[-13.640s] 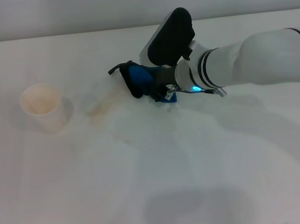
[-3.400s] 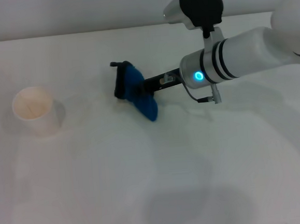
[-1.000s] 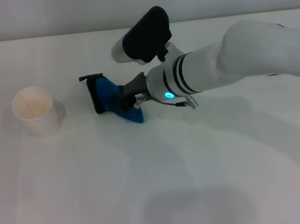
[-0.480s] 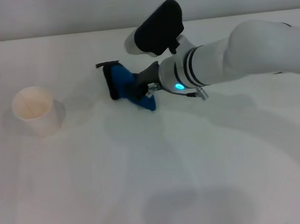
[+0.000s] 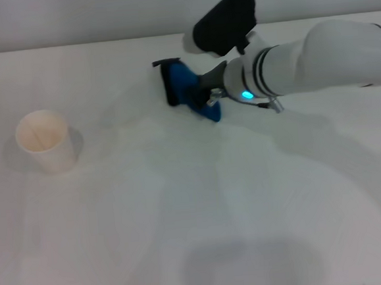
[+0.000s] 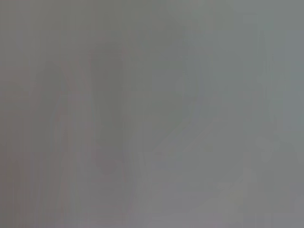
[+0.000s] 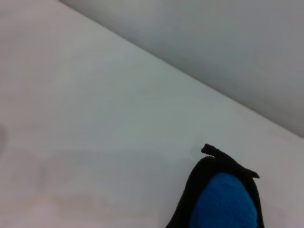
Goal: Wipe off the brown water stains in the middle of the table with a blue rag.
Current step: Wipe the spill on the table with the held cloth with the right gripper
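My right gripper [image 5: 208, 96] is shut on the blue rag [image 5: 185, 90], which it presses to the white table [image 5: 183, 222] right of centre, toward the far side. The rag is bunched, and its black edging and loop point left. In the right wrist view the blue rag [image 7: 223, 199] with its black edge fills the lower corner over the table [image 7: 95, 118]. No brown water stains show in the head view; only faint damp streaks lie on the tabletop left of the rag. The left gripper is out of view, and the left wrist view is a blank grey.
A pale paper cup [image 5: 44, 142] stands upright at the left of the table. The table's far edge meets a grey wall [image 5: 101, 17] just behind the rag. My white right arm [image 5: 329, 59] reaches in from the right.
My right gripper has dragged the blue rag to the right and toward the far edge over the last second. The cup has not moved.
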